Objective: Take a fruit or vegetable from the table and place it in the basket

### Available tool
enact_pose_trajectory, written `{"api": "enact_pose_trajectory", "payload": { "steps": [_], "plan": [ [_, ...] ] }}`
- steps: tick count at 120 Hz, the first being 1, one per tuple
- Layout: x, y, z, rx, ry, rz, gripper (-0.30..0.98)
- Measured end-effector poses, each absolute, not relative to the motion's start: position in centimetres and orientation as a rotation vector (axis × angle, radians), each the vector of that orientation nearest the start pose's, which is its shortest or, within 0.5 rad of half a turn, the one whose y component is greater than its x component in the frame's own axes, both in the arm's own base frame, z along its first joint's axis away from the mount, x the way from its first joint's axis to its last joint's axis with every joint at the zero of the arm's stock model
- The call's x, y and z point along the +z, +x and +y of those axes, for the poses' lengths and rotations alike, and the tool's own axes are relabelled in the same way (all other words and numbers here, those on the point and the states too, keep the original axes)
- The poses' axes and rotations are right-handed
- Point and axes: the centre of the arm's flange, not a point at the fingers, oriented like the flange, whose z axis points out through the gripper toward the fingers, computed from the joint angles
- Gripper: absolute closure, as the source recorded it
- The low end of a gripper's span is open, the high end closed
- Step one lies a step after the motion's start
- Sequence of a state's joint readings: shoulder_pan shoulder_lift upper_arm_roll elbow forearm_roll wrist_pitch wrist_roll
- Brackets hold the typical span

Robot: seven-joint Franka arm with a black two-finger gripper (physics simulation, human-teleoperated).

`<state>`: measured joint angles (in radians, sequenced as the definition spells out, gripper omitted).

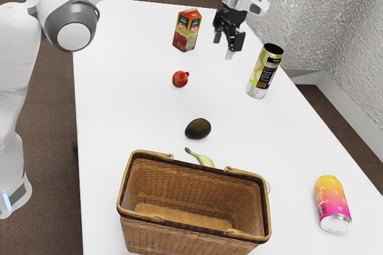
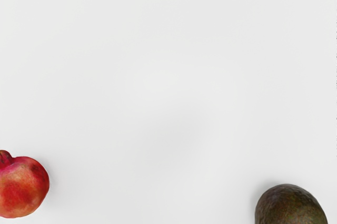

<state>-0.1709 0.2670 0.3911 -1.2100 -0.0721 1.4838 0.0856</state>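
Altogether, one white table (image 1: 131, 111), stocked as follows. Fruit, three pieces, all on the table outside the basket (image 1: 194, 212): one red pomegranate (image 1: 180, 79), one dark avocado (image 1: 198, 128), one banana (image 1: 206, 161). The pomegranate lay near the carton (image 1: 187, 30); the avocado lay between pomegranate and banana; the banana lay just beside the basket, partly hidden by its far rim. Baskets, one: brown, woven, open-topped, at the end of the table nearest the exterior camera. Cartons, one: red and green, upright. Cans, two: one tall can (image 1: 265, 71), yellow-green and silver, upright; one short can (image 1: 331, 203), yellow to pink, on its side, off to the exterior view's right of the basket. Unidentified, one: a pale piece (image 1: 268, 187) at the basket's edge, mostly hidden.

Arms, one: white with grey joints, entering from the exterior view's left and crossing above the table's far part. Its hand pointed downward, the gripper (image 1: 229, 39) held above the table between carton and tall can, well apart from the basket. Gripper state: wide, the two black fingers set apart. In the wrist view, items two: pomegranate and avocado, well apart from each other on white tabletop.
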Motion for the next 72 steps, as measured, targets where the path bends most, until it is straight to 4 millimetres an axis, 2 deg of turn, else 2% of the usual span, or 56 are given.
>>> {"api": "enact_pose_trajectory", "payload": {
  "steps": [21, 30, 33, 40, 46, 52, 56, 72],
  "plan": [
    [64.0, 61.5, 9.1, -0.058, -3.112, -0.169, 0.0],
    [64.3, 61.1, 11.1, -0.074, -3.129, -0.23, 0.0],
    [65.5, 60.8, 11.1, -0.106, -3.117, -0.223, 0.0],
    [69.9, 59.4, 8.4, -0.214, -3.099, -0.14, 0.0],
    [70.8, 59.1, 6.9, -0.211, -3.09, -0.106, 0.0],
    [70.1, 59.3, 5.7, -0.155, -3.088, -0.09, 0.0],
    [68.8, 59.8, 4.6, -0.099, -3.089, -0.072, 0.0],
    [59.0, 62.0, 1.7, 0.183, -3.123, -0.035, 0.0]
  ]
}}
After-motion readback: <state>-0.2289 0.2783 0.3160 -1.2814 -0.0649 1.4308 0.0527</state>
